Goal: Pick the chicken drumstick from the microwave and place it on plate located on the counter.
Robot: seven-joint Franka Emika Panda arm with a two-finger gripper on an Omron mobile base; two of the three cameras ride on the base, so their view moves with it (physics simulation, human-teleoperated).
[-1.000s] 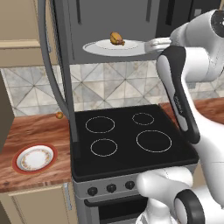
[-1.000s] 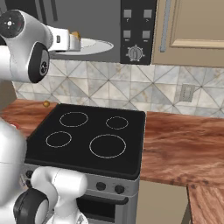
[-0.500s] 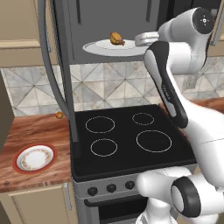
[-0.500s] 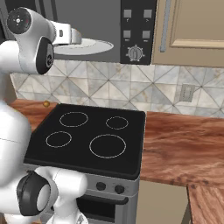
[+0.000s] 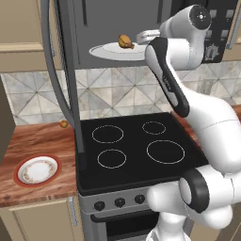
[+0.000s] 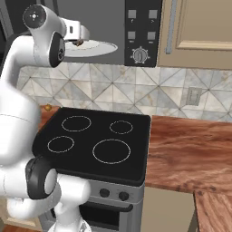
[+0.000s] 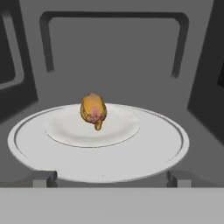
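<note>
The small golden-brown, lumpy chicken drumstick [image 7: 93, 110] is seen lying on the large plain white glassy disc [image 7: 144, 154] inside the large dark grey microwave [image 5: 117, 28], a little behind the middle of the disc. Compared with one second ago, the white arm has been raised and folded, and the two-finger gripper [image 7: 110, 178] has been brought nearer to the front rim of the disc; the drumstick itself has not been moved. From this it is judged that the approach is under way and the grasp is not yet made.

In the hand view the two dark finger tips [image 7: 43, 178] are shown wide apart, one at each side of the disc's front edge, with nothing between them, so the pincer is spread open and empty. The drumstick is well ahead of them, so a further reach inward is judged necessary before closing.

In the left base view the small round plate with the red rim [image 5: 36, 170] is shown on the reddish-brown wood-grain counter [image 5: 33, 141], left of the black stove top [image 5: 136, 148], with a tiny orange ball [image 5: 63, 124] near the wall. In the right base view the black control panel with round dial [image 6: 139, 55] is shown, and the drumstick is mostly hidden behind the arm
</note>
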